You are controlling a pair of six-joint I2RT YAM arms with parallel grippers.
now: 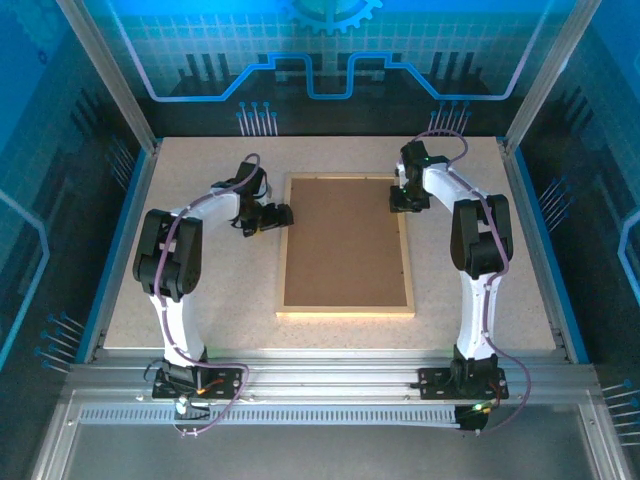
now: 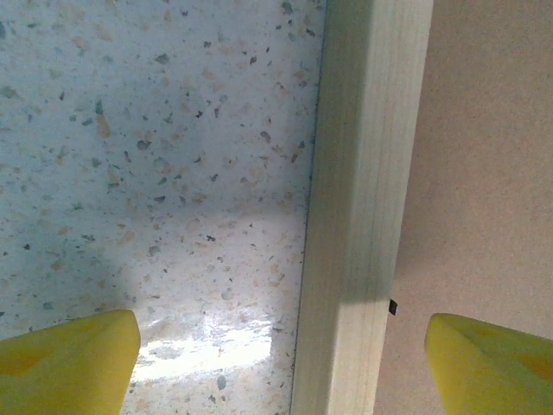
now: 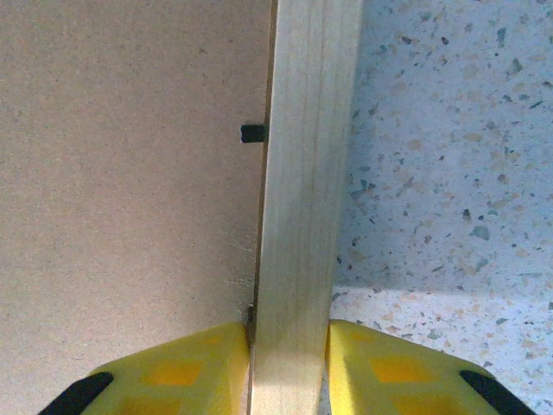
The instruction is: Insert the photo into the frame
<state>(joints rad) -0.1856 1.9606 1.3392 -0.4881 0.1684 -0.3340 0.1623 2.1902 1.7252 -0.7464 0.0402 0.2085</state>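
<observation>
Right wrist: right tool tight on frame rail; left tool wide (fingers cropped).

Left claw spread wide, pointing down; right claw pinched narrow, pointing down.

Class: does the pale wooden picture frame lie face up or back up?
Back up: plain brown backing board fills the pale wooden picture frame, small black tab showing.

the right gripper clamps the frame by its wooden rail; brown backing board lies inside, speckled table outside.
</observation>
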